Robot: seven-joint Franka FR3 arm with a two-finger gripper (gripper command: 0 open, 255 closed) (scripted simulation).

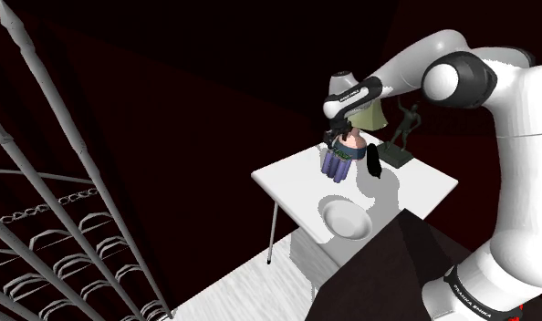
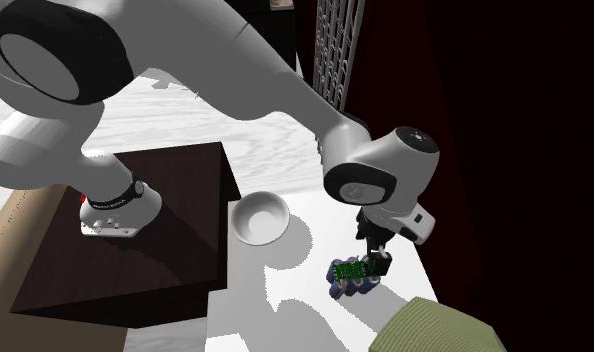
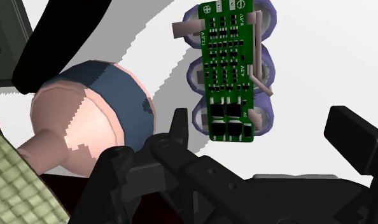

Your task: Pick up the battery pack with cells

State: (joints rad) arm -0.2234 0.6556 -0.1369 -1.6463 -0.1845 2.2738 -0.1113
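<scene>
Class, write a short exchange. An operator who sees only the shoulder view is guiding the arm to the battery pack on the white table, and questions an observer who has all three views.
Operator: Are the fingers open or shut?
Observer: Open. In the wrist view the gripper has its fingers apart, the battery pack ahead between them, untouched.
Operator: Which side of it faces the hand?
Observer: A green circuit board, lying over purple cells.
Operator: Does the lamp touch it?
Observer: No. White table shows between the lamp base, pink and blue, and the pack.
</scene>
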